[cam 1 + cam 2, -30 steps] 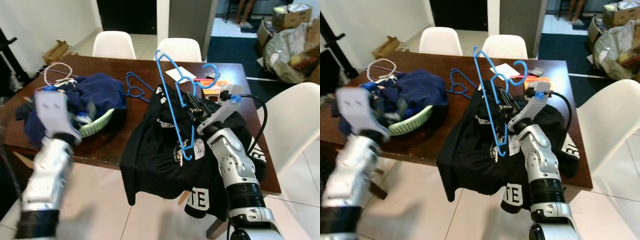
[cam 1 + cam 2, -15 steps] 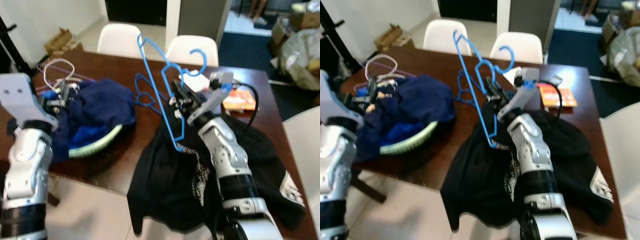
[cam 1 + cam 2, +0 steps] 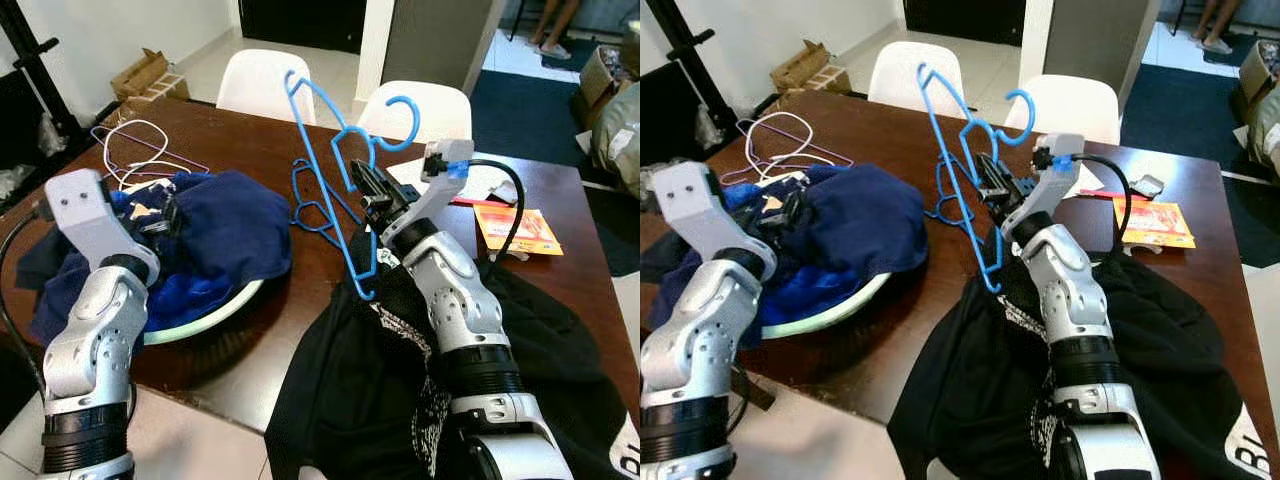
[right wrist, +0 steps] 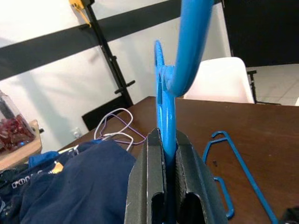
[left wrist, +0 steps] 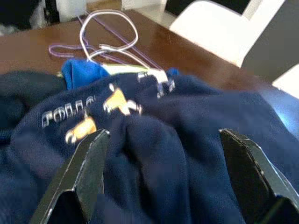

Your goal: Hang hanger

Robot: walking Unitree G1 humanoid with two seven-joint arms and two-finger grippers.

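A blue plastic hanger (image 3: 330, 170) is held upright above the brown table (image 3: 250, 150), its hook (image 3: 400, 120) to the right. My right gripper (image 3: 372, 192) is shut on the hanger's neck, and the right wrist view has the blue bar (image 4: 166, 121) pinched between the fingers. My left gripper (image 5: 163, 172) is open just above a navy garment (image 3: 225, 215) heaped in a pale green basket (image 3: 215, 312). A black T-shirt (image 3: 540, 360) drapes over the table's near right edge under my right arm.
A second blue hanger (image 3: 315, 208) lies flat on the table behind the held one. White and purple wire hangers (image 3: 140, 150) lie at the far left. Two white chairs (image 3: 262, 82) stand behind the table. An orange packet (image 3: 517, 228) lies at the right. A black stand (image 3: 40, 75) rises at left.
The camera has shifted left and closer to the table. My left arm has swung in over the basket of navy clothes. The right gripper still holds the hanger upright.
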